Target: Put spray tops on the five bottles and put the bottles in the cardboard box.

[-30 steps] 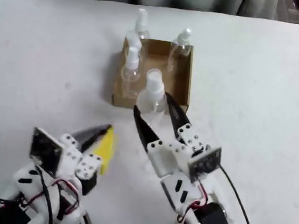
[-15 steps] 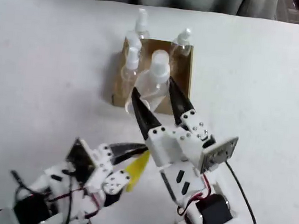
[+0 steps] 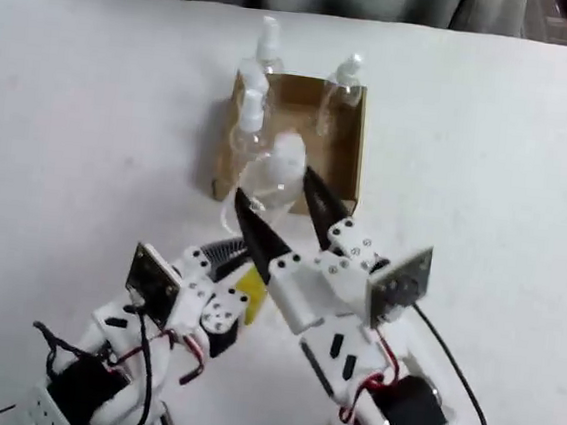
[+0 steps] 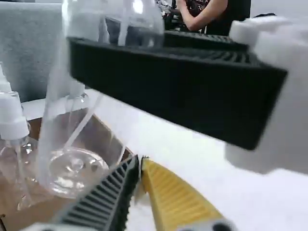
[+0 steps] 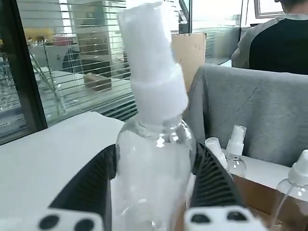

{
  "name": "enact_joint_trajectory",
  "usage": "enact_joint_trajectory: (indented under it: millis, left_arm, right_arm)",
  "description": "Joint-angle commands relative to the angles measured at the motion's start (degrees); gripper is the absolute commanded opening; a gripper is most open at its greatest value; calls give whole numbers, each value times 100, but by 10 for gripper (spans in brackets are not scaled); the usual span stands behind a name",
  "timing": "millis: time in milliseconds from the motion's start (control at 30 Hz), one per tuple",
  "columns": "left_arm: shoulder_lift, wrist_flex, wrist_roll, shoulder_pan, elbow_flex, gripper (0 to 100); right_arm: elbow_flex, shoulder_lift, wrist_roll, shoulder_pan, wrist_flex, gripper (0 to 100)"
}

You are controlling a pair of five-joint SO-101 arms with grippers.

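While the right gripper [image 3: 275, 194] clamps the fifth bottle [image 5: 153, 144] between its fingers, spray top already on, the bottle hangs over the near edge of the cardboard box [image 3: 346, 168]. Four capped bottles [image 3: 248, 129] stand in the box beyond it. Beside it, the left gripper [image 4: 139, 166] is closed and empty. Only lowering and releasing this bottle seems left.

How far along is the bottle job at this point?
Done: four topped bottles appear to stand in the cardboard box. In hand: the right gripper holds the fifth bottle, spray top on, at the box's near side. Remaining: lower and release it.
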Motion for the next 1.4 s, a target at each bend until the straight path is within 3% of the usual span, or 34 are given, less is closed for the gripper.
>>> enact_joint_trajectory:
  millis: [0, 200, 400, 567, 700, 867, 1200, 1367]
  left_arm:
    - [-22, -492, -18, -295, 123, 20]
    - [-22, -475, -18, -312, 158, 20]
    - [-22, 571, -53, -681, 149, 21]
    - [-22, 1046, -105, -2167, 185, 22]
    - [-22, 1143, -835, -3547, 352, 21]
    - [-13, 1108, -932, -4593, 826, 21]
    - [-13, 1108, -958, -4725, 1292, 21]
    - [-13, 1152, -958, -4725, 1292, 21]
  right_arm:
    - [-343, -532, -35, -101, 435, 15]
    - [-229, -593, -18, -48, 435, 15]
    - [-229, -31, -9, 470, -259, 15]
    - [-264, 734, -9, 1200, -901, 15]
    - [-264, 1446, -9, 1552, -1349, 15]
    - [-264, 2448, -9, 1930, -2053, 15]
    - [-273, 4040, 0, 2431, -3354, 15]
    - [-273, 4505, 396, 2387, -3785, 15]
